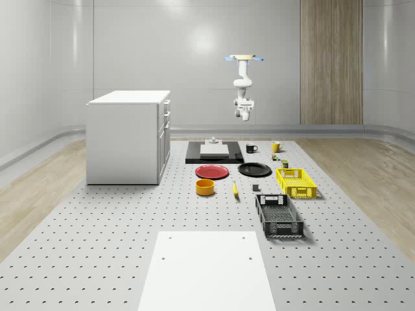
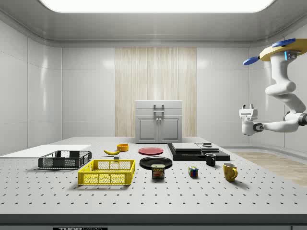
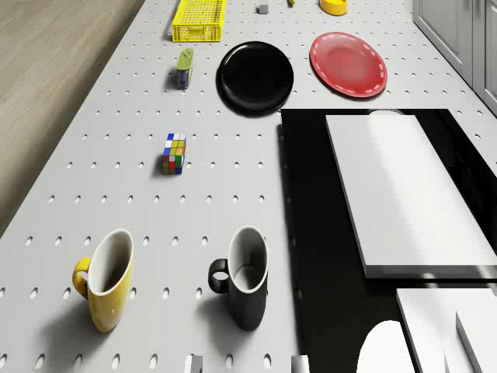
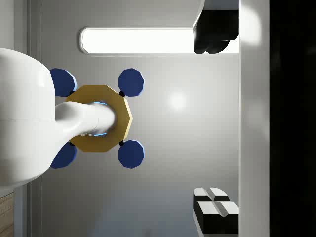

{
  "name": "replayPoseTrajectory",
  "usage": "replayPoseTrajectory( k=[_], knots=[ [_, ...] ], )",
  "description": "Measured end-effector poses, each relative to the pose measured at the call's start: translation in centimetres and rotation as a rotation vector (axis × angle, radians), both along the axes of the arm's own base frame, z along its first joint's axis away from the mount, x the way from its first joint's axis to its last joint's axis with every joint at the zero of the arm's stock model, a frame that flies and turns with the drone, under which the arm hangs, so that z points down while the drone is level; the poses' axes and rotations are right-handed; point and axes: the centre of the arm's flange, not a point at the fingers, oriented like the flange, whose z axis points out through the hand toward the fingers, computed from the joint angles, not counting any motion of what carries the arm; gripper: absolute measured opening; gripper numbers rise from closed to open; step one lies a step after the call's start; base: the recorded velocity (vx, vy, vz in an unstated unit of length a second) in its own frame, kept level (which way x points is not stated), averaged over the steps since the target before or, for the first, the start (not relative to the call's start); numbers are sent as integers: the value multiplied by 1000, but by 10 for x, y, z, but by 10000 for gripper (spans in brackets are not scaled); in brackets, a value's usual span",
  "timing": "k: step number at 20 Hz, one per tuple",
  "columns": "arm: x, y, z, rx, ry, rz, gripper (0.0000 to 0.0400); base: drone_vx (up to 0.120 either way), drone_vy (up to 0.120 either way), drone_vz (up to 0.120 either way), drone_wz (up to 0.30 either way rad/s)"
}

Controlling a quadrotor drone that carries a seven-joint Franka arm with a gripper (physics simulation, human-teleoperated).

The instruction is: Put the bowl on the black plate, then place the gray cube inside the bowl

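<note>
The orange-yellow bowl [image 1: 205, 186] [image 2: 123, 147] [image 3: 334, 6] rests on the table near the red plate [image 1: 212, 172]. The black plate [image 1: 254, 170] [image 2: 155, 162] [image 3: 255, 76] lies bare beside the red one. A small gray cube [image 1: 255, 188] [image 3: 263, 8] sits on the table between the bowl and the yellow crate. My drone [image 1: 243, 59] [image 2: 283, 50] hovers high above the table's far end, near the two mugs. The gripper [image 2: 247, 107] [image 4: 216, 118] points upward toward the drone, open and holding nothing, far from all three objects.
A black mug [image 3: 245, 276], a yellow mug [image 3: 105, 278], a Rubik's cube [image 3: 174, 153] and a can [image 3: 183, 68] stand below the drone. A black slab with a white block [image 1: 214, 150], a yellow crate [image 1: 296, 182], a black crate [image 1: 278, 215], a banana [image 1: 235, 190] and a white cabinet [image 1: 128, 136] share the table.
</note>
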Motion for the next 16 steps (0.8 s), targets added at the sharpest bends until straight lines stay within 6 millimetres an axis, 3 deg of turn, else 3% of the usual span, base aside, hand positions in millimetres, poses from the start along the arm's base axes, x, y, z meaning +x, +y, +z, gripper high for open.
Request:
replayPoseTrajectory(
  k=[5,11,16],
  knots=[
    [-4,0,37,0,-4,0,400,0,-8,0,0],
    [-2,0,71,0,-9,0,400,0,-120,0,0],
    [-1,0,85,0,-13,0,400,120,-120,0,0]
  ],
)
